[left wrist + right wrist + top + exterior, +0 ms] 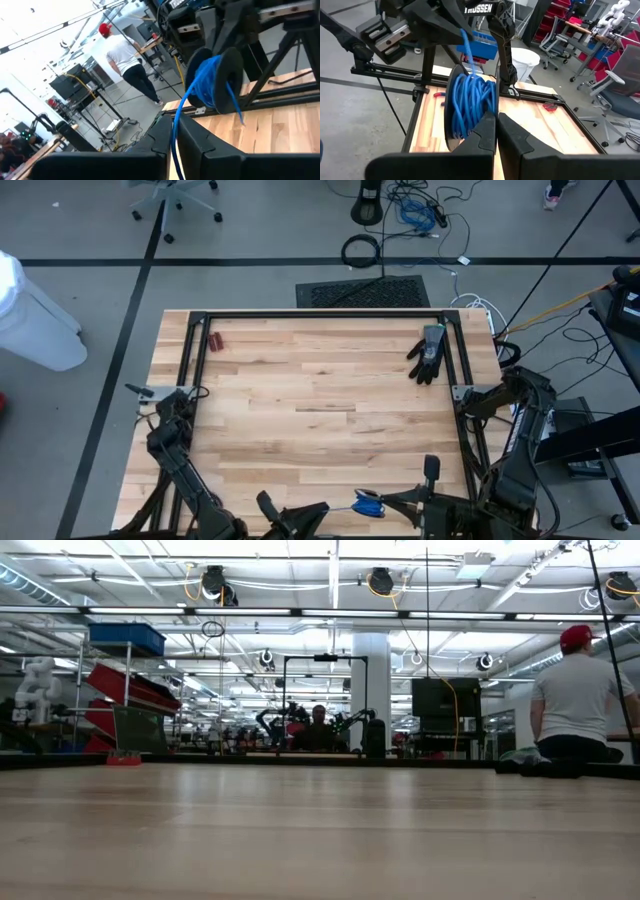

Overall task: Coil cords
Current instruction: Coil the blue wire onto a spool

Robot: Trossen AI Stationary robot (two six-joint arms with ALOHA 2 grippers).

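Note:
The blue cord (368,503) is wound into a small coil (470,105) and hangs in the air over the table's near edge, between my two grippers. In the high view my right gripper (397,505) comes at the coil from the right and my left gripper (305,513) from the left. The coil is wound on a black spool, its rim pinched between the shut fingers of my right gripper (496,122). One strand (176,125) leaves the coil (212,82) and runs between the fingers of my left gripper (175,137). The low view shows neither gripper nor cord. My left gripper has a single strand of the cord (174,145) between its two fingers, which lie level and across it. The strand runs in a slight curve from there to the coil, clear of the table. My right gripper pinches the spool's rim between its shut fingers near their free ends, fingers about level. The coil hides whether a strand is also pinched between them. The coil is lifted clear of the table.
A black glove (428,355) lies at the far right of the table and small red pliers (214,340) at the far left. A black frame (320,314) edges the tabletop. A person (578,690) stands beyond the table's far right.

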